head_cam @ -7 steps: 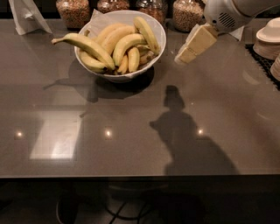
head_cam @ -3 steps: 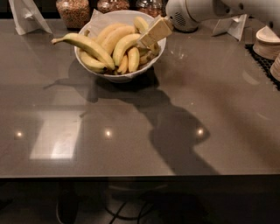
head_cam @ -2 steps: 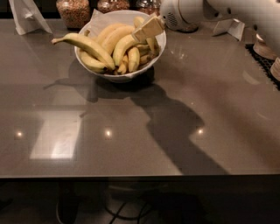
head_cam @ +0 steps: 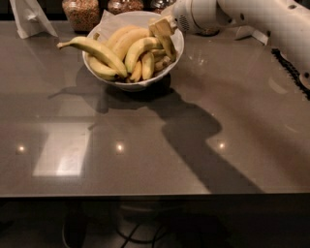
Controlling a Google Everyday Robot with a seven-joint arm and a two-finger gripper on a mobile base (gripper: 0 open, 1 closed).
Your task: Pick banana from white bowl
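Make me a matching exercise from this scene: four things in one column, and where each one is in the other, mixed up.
1. gripper
2. long-stemmed banana
3. grain jar
4. white paper

A. far left corner of the table
B. over the right side of the white bowl
C. just behind the bowl, to its left
D. jutting past the bowl's left rim

Pairs: 1-B, 2-D, 3-C, 4-A

No text, label, brand, number or sign can be read: none on the jars (head_cam: 81,12) at the back, the bowl (head_cam: 140,85), the white arm (head_cam: 261,17) or the surface (head_cam: 145,160). The end effector (head_cam: 163,32), over the bowl's right side, bears no legible mark either.
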